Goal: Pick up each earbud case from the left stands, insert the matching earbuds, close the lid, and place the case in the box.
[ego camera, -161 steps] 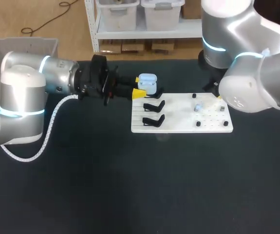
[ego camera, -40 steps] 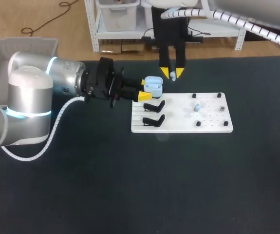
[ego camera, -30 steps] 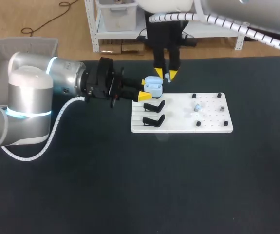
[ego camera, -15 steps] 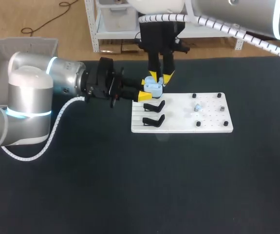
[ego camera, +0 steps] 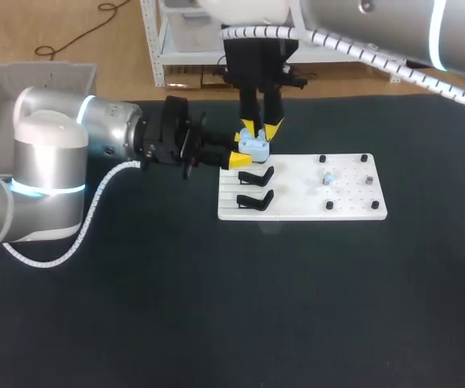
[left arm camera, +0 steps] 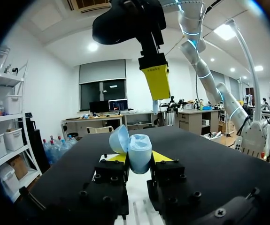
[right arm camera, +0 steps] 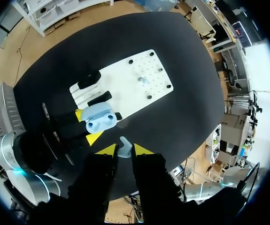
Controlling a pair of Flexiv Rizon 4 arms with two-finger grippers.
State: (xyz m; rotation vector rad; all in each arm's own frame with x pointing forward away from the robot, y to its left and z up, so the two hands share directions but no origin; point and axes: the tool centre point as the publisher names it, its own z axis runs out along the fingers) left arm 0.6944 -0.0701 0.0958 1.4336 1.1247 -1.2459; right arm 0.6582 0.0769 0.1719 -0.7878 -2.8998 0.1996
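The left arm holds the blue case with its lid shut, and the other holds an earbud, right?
No, the lid is open; the left wrist view shows it. The left gripper holds the case, the right gripper an earbud.

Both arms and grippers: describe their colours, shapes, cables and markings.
The left arm and right arm are rounded silver-grey tubes with glowing cyan rings and white coiled cables. The left gripper has a blocky black body, the right gripper long slim black fingers; both end in bright yellow tips.
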